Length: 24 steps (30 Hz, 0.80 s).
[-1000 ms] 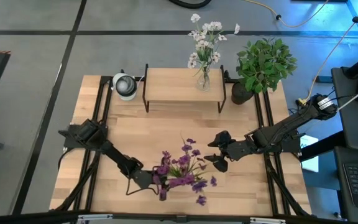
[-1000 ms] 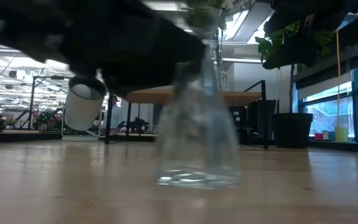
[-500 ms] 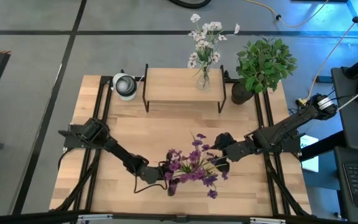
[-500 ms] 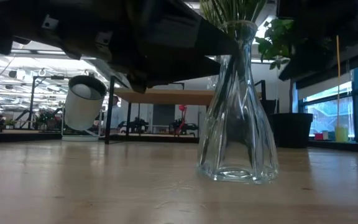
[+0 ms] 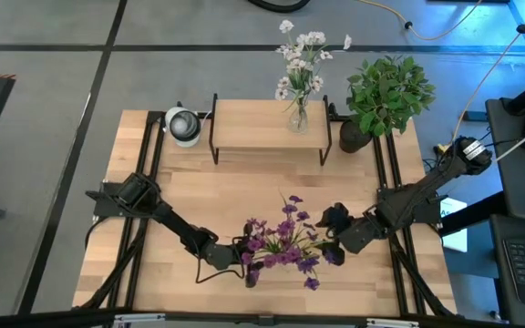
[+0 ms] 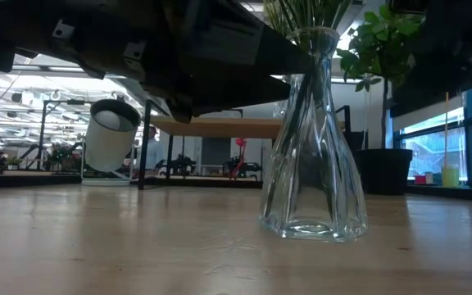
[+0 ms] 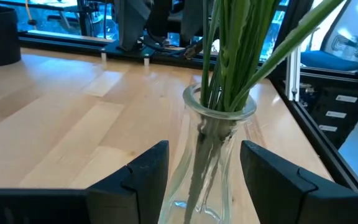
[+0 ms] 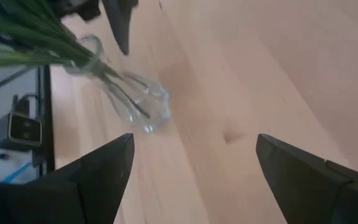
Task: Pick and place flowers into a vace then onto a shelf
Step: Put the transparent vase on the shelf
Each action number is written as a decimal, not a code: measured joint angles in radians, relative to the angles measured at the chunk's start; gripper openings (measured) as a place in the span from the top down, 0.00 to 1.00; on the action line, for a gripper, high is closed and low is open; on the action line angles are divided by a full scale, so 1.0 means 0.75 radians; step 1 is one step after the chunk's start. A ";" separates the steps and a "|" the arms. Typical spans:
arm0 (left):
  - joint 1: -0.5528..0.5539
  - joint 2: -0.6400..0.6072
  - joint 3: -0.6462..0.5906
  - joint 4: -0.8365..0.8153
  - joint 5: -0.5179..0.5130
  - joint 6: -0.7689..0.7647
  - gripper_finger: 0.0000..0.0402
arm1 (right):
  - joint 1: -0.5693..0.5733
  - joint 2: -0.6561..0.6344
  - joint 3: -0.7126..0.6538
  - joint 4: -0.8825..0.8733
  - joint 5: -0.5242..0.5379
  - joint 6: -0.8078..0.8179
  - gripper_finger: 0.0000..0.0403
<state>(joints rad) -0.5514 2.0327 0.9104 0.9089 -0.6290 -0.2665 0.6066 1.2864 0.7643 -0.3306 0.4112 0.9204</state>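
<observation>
We can't see the purple blossoms in the low view, the glass vase (image 6: pixel 312 147) runs out the top edge with just green stems (image 6: pixel 301 15) showing. Left wrist view cuts the vase's base off too. From above, the flowers (image 5: pixel 283 244) cover the vase completely, and the left gripper (image 5: pixel 237 258) is half buried under them.

Two glass vases: one (image 5: pixel 297 117) with white blossoms (image 5: pixel 301 56) on the single shelf (image 5: pixel 269 126), one (image 6: pixel 313 147) with purple flowers (image 5: pixel 283 241). One potted plant (image 5: pixel 386 94), one white lamp (image 5: pixel 183 125), two arms.
</observation>
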 joint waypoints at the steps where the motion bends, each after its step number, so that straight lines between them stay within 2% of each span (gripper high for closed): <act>1: 0.000 0.000 0.000 0.000 0.000 0.000 0.52 | 0.005 0.016 0.000 0.028 0.019 0.004 0.16; 12: 0.000 -0.001 -0.001 0.000 -0.008 -0.011 0.52 | 0.024 0.278 0.000 0.359 0.097 -0.024 0.16; 19: 0.009 -0.001 -0.001 0.000 -0.008 -0.011 0.52 | 0.024 0.435 0.005 0.675 0.107 -0.157 0.16; 24: 0.009 -0.001 -0.001 0.000 -0.008 -0.011 0.52 | 0.023 0.501 0.040 0.734 0.107 -0.196 0.16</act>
<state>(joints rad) -0.5449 2.0319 0.9100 0.9089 -0.6353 -0.2749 0.6235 1.6618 0.7945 0.2195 0.4912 0.7734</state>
